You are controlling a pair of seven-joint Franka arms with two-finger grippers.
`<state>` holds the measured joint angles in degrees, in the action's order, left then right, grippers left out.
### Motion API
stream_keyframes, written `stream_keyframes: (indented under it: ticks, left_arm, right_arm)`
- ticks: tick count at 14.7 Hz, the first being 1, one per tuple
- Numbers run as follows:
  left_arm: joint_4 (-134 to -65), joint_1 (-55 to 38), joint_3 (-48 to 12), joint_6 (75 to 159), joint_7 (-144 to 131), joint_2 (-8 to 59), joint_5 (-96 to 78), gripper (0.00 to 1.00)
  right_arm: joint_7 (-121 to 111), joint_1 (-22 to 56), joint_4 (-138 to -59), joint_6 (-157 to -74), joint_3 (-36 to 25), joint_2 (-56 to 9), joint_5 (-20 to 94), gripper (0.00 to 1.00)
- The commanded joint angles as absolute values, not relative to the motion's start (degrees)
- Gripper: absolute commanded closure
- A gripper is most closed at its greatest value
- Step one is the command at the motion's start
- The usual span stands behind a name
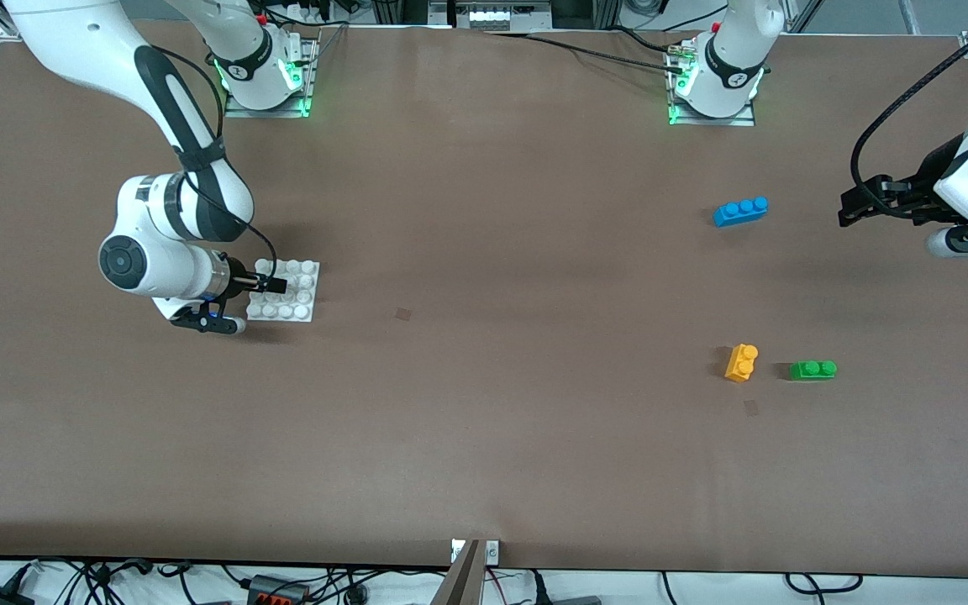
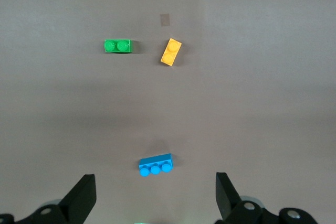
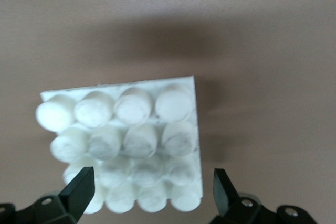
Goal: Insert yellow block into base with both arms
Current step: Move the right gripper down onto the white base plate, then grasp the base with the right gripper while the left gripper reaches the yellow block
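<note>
The right gripper point(image 1: 270, 284) hangs low over the white base point(image 1: 297, 294), fingers apart, hiding some studs. The left gripper point(image 1: 847, 210), partly cut off at the table's edge, is spread wide and empty. The yellow block point(image 1: 741, 362) lies beside the green brick point(image 1: 812, 370), apart.

On my brown table point(image 1: 484, 437) I see a blue three-stud brick point(image 1: 740, 211) toward the left arm's end, lying flat with studs up. A green two-stud brick point(image 1: 812, 370) lies nearer the front camera than the blue one, well apart from it. Two small dark patches point(image 1: 402, 313) mark the table surface, one mid-table, one point(image 1: 751, 407) near the green brick.
</note>
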<state>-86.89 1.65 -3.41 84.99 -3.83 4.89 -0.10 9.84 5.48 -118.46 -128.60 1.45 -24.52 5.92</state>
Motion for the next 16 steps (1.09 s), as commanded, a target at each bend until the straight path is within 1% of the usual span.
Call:
stream_keyframes:
  ticks: [1, 3, 4, 7, 8, 11, 13, 14, 15, 16]
  left_arm:
    - [-85.8, 1.2, -3.7, 83.8, -2.5, 5.9, 0.4, 0.00]
    - [-85.7, 0.9, -3.9, 83.8, -2.5, 6.9, 0.7, 0.00]
    - [-85.7, 1.1, -3.9, 84.0, -2.5, 7.6, 0.7, 0.00]
    - [-85.6, 1.1, -3.9, 85.4, -2.5, 11.3, 0.0, 0.00]
    - [-85.6, 0.8, -3.9, 86.3, -3.2, 12.3, -0.1, 0.00]
    - [-85.8, 1.1, -3.9, 91.5, -6.0, 16.3, -0.4, 0.00]
    - [-85.9, 1.7, -3.9, 93.2, -13.3, 18.8, -0.5, 0.00]
    - [-86.0, 1.6, -3.9, 94.0, -18.1, 19.4, -0.6, 0.00]
    - [-86.2, 1.6, -3.9, 94.5, -22.5, 19.9, -0.6, 0.00]
    - [-86.3, 1.7, -3.9, 95.4, -26.9, 21.0, -1.7, 0.00]
  right_arm:
    - [10.6, 5.8, -118.2, -128.2, 1.3, -23.4, 3.6, 0.04]
    - [11.2, 5.5, -118.3, -128.1, 1.3, -25.7, 3.7, 0.14]
    - [11.1, 5.8, -118.2, -128.2, 1.3, -25.9, 3.7, 0.17]
    - [11.2, 5.8, -118.2, -128.2, 1.4, -26.3, 3.7, 0.22]
    - [11.2, 6.0, -118.2, -128.2, 1.4, -26.3, 3.7, 0.25]
    - [11.2, 6.4, -118.2, -128.3, 1.5, -26.9, 3.7, 0.32]
    - [11.2, 8.2, -118.2, -128.2, 1.7, -27.1, 3.8, 0.38]
    - [11.2, 10.3, -118.0, -128.0, 1.7, -27.1, 3.9, 0.40]
    - [11.4, 11.6, -118.0, -127.8, 1.7, -27.1, 4.0, 0.40]
    - [11.9, 12.4, -118.0, -127.9, 1.7, -27.1, 4.3, 0.43]
